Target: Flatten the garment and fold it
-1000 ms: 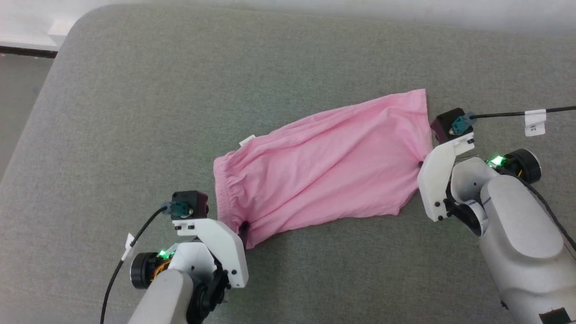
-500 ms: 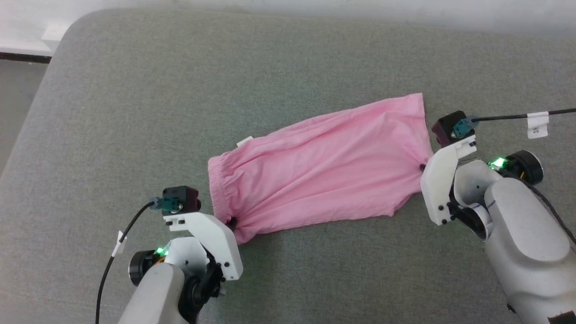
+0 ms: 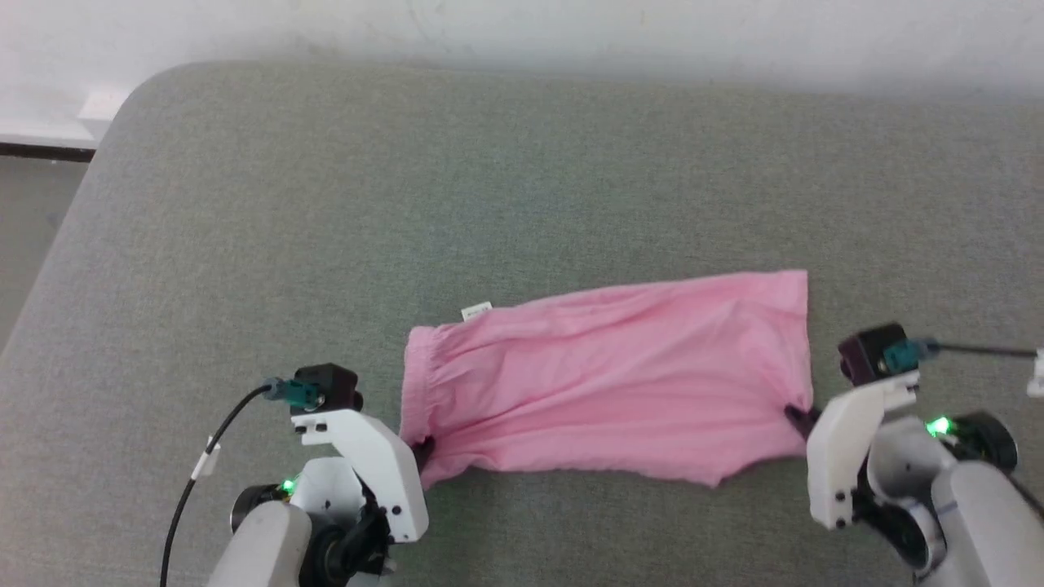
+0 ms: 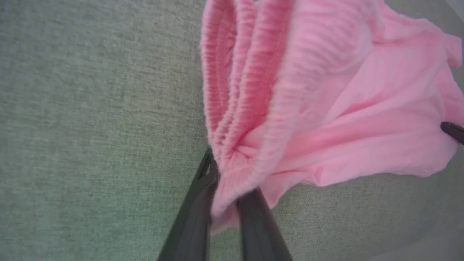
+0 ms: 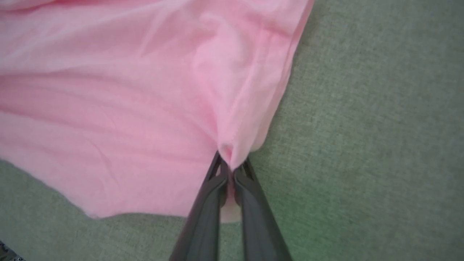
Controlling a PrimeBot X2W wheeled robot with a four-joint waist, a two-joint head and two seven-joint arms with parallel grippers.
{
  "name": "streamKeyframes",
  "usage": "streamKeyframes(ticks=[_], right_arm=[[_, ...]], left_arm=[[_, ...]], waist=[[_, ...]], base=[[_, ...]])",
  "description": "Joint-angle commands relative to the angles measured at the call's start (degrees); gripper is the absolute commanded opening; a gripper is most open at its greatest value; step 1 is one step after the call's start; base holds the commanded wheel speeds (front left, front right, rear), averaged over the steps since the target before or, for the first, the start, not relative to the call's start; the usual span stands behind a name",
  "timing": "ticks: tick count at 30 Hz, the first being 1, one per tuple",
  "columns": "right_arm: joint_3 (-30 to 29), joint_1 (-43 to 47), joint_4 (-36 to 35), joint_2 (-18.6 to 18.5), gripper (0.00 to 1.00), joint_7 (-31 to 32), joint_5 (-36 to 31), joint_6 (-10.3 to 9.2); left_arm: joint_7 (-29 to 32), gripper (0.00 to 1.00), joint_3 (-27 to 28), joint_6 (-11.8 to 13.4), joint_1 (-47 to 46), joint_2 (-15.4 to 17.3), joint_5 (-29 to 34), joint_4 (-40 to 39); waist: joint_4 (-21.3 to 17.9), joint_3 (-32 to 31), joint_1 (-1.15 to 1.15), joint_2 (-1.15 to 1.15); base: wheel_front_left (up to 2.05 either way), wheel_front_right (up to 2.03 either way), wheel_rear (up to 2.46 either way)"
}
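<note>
Head view: the light pink thin jersey shorts (image 3: 612, 383) lie on the grey-green woven cushion (image 3: 489, 187), nearer its front edge than its back. Their long axis runs across the cushion from left to right.

The left gripper (image 3: 422, 450) pinches the front corner of the gathered elastic waistband (image 3: 420, 383), at the end toward the cushion's left side. The right gripper (image 3: 795, 416) is pressed tight on the leg hem's front corner, toward the cushion's right side.

Each arm holds its own end, and the cloth spreads from both sets of jaws toward the cushion's back. Any flattening pull would, I judge, run along that axis.

A small white tag (image 3: 476, 311) peeks out on the side toward the cushion's back. The lower layer is hidden, and whether either pinch catches both layers cannot be told.
</note>
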Motion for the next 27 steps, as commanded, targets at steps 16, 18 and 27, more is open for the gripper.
streamKeyframes(ticks=[16, 18, 27], right_arm=[[-9.2, 17.4, -18.5, 8.5, 1.00, 5.6, -1.2, -0.13], [-10.4, 17.4, -19.7, 8.7, 1.00, 5.7, -0.8, -0.13], [-16.5, 15.3, -21.6, 7.7, 1.00, 7.8, -0.1, -0.13]], left_arm=[[5.8, 1.00, 2.4, 2.1, 4.9, 3.3, -3.5, -5.0], [6.1, 1.00, 2.7, 2.5, 5.2, 3.5, -3.7, -6.6], [2.0, 1.00, 9.1, 4.8, 7.0, 3.4, -6.4, -18.7]], waist=[[-3.6, -2.2, 0.00, 0.00], [-3.3, -2.2, 0.00, 0.00], [-2.3, -2.0, 0.00, 0.00]], base=[[0.00, 0.00, 0.00], [0.00, 0.00, 0.00], [0.00, 0.00, 0.00]])
